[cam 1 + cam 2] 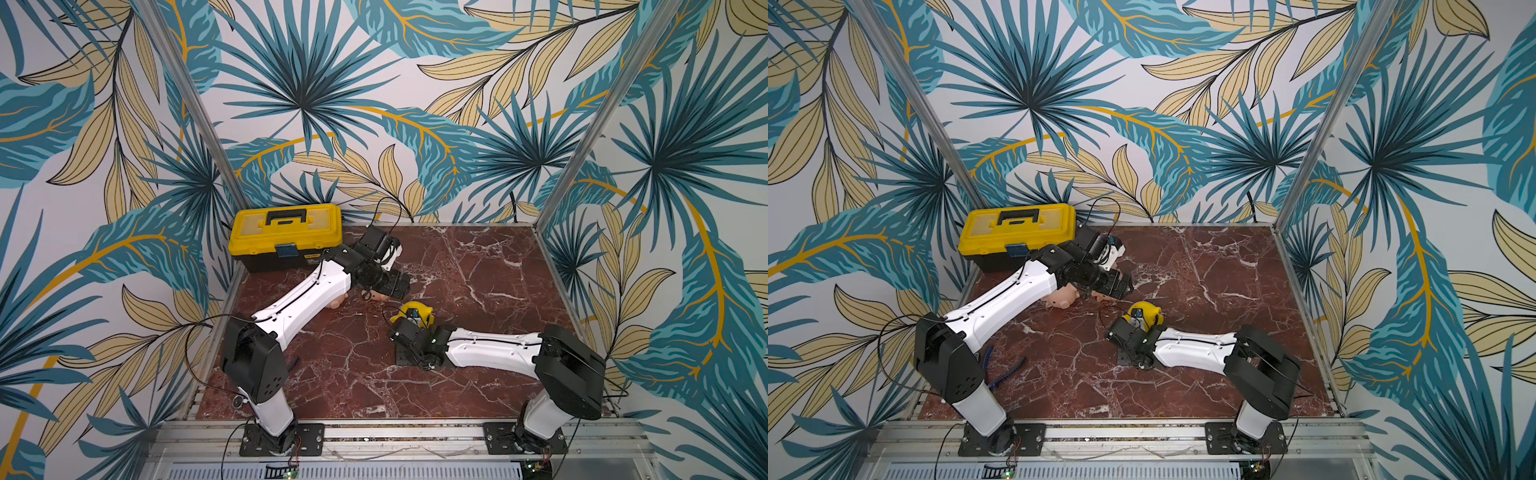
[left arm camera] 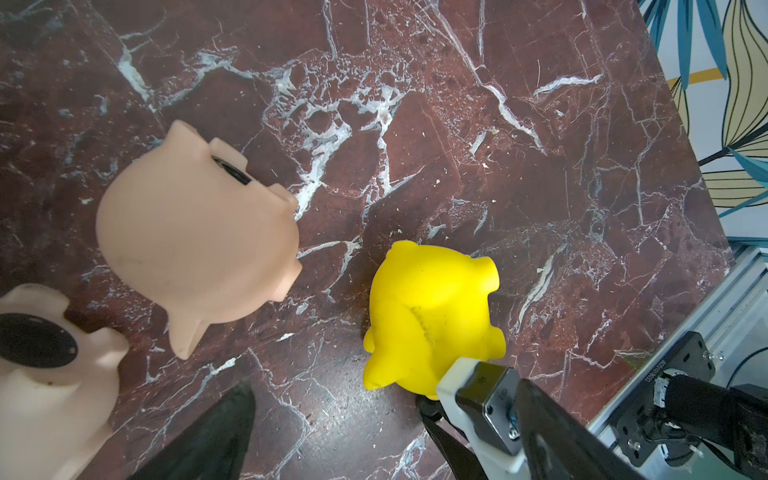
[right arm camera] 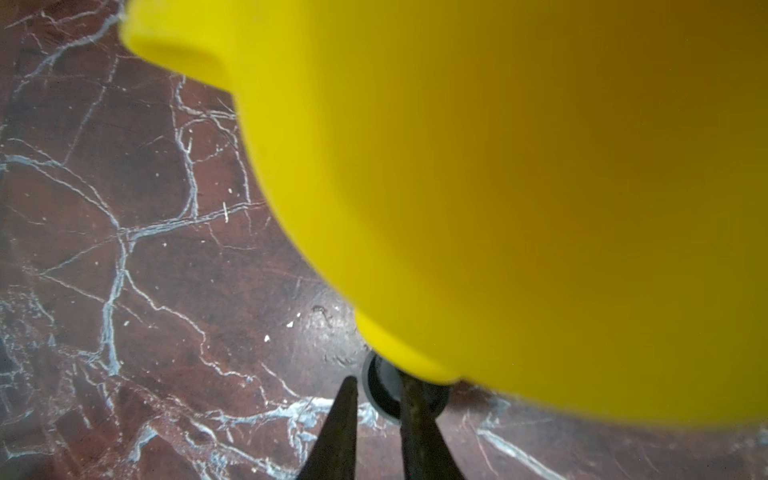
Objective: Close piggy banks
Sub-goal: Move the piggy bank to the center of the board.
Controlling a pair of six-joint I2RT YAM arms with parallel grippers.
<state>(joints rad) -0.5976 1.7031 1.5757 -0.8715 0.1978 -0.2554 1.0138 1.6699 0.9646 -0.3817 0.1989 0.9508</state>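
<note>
Yellow piggy bank (image 2: pixel 432 316), toolbox (image 1: pixel 286 232) (label unreadable)

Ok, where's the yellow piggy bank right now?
In both top views the yellow piggy bank lies near the middle of the table, right beside the right claw, with a peach piggy bank just to its left.
</note>
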